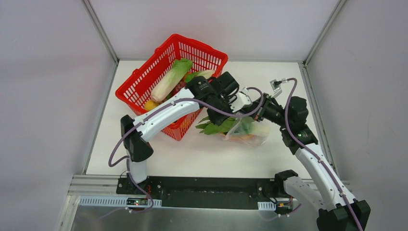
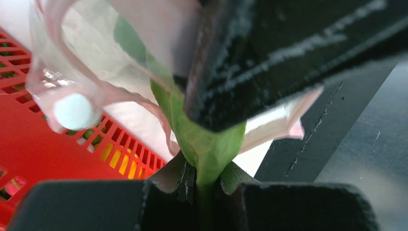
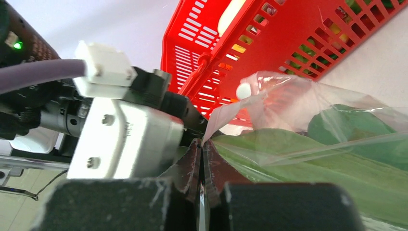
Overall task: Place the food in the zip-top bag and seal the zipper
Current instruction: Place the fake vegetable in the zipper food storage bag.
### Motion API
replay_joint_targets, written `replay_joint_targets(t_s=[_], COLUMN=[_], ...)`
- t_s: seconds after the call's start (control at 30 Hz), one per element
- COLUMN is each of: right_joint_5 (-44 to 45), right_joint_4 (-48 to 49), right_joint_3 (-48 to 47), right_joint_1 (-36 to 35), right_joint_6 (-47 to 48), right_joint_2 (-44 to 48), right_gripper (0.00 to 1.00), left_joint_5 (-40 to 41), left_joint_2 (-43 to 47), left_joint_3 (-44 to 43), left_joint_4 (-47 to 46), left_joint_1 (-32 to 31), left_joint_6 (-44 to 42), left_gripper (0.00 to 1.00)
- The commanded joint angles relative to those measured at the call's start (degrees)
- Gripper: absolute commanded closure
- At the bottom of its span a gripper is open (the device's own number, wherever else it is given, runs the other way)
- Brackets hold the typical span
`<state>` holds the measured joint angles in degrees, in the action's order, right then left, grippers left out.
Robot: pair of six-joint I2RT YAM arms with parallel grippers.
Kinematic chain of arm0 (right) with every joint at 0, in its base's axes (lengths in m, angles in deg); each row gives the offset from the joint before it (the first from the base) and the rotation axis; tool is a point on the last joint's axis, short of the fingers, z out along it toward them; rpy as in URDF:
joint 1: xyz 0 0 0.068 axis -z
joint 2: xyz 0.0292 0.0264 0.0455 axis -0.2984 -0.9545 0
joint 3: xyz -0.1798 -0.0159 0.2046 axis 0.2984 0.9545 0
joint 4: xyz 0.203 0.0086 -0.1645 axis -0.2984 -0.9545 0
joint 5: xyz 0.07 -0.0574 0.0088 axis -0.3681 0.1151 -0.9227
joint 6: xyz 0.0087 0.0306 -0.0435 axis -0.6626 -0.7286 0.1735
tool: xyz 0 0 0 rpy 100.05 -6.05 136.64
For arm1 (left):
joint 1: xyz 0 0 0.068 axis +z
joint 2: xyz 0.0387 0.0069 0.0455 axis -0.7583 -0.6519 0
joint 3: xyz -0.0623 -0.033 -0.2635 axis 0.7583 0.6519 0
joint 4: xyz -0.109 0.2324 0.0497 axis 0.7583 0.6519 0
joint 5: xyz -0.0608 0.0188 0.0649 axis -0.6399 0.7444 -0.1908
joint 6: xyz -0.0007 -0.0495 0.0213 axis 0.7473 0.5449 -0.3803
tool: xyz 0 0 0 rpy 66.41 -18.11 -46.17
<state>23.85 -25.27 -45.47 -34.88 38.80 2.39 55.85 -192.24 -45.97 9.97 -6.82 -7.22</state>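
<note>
1. Nearest, one zip-top bag (image 1: 257, 139) lies on the table (image 1: 159, 154), right of centre and just near-right of the basket. One orange shape shows through its film, probably the bun (image 1: 239, 137).
2. One bunch of green leaves (image 1: 211, 127) sits at the bag's left end. Part of it is under the film, and its tips poke out to the left.
3. The right gripper (image 3: 202, 154) is clenched on the clear film at the mouth edge. It does best to hold that lip raised and taut, so the mouth stays wide for the other arm.
4. The left gripper (image 2: 204, 175) is clamped on a leaf stem, right at the mouth.
   - The step in hand looks like feeding the leaves in.
   - Push rightward along the bag's length, low and slow.
   - Let go only once no leaf lies across the zipper (image 2: 134, 98). A leaf caught on that pink strip would stop it sealing.
   - Both grippers are very close together here, so small moves are wise.
5. Farthest, one red basket (image 1: 137, 77) stands left of centre.
   - It holds one bok choy (image 1: 171, 79) and one lemon (image 1: 150, 104).
   - Other pieces show behind the arm, but I cannot count them.
</note>
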Motion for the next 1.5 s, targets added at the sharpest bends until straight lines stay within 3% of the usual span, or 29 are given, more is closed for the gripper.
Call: replay_joint_targets(t_s=[0.0, 0.07, 0.17, 0.33, 0.4, 0.67, 1.03, 1.1, 1.3, 1.47], right_joint_5=[1.1, 2.2, 4.0, 7.9, 8.5, 9.6, 8.9, 8.8, 8.7, 8.1], right_joint_4=[7.4, 8.8, 9.7, 10.4, 10.5, 11.8, 11.8, 11.8, 11.6, 11.6], right_joint_3=[0.9, 1.8, 2.8, 4.6, 4.9, 5.6, 4.5, 4.5, 5.0, 5.2], right_joint_1=[-0.5, -0.4, -0.5, -0.5, -0.4, -0.4, -0.4, -0.4, -0.5, -0.4], right_joint_6=[-2.6, -4.0, -5.8, -7.4, -7.7, -9.4, -9.6, -9.7, -9.7, -9.2], right_joint_2=[0.3, 0.3, 0.9, 2.6, 2.9, 2.8, 3.4, 3.4, 3.9, 3.3], right_gripper=[1.00, 1.00, 1.00, 1.00, 1.00, 1.00, 1.00, 1.00, 1.00, 1.00], left_joint_5=[-0.1, -3.5, -5.2, -4.5, -3.1, -3.7, -3.7, -3.5, -3.0, -2.8], left_joint_2=[-0.8, -0.7, -0.4, 3.0, 5.8, 15.0, 14.1, 14.6, 17.5, 19.4], left_joint_3=[-6.2, -6.4, -5.3, 1.5, 5.8, 20.6, 28.3, 30.2, 35.3, 34.4], left_joint_4=[4.2, 2.7, 0.2, -2.4, -4.3, -11.5, -23.3, -26.4, -34.4, -35.6], left_joint_1=[0.2, 0.0, 0.1, 0.2, 0.7, 2.6, 2.6, 2.6, 2.9, 2.9], left_joint_6=[1.8, 2.1, 1.9, 0.9, 1.0, 2.5, 8.1, 9.0, 11.4, 10.4], left_gripper=[0.91, 0.88, 0.64, 0.39, 0.35, 0.27, 0.24, 0.29, 0.77, 1.00])
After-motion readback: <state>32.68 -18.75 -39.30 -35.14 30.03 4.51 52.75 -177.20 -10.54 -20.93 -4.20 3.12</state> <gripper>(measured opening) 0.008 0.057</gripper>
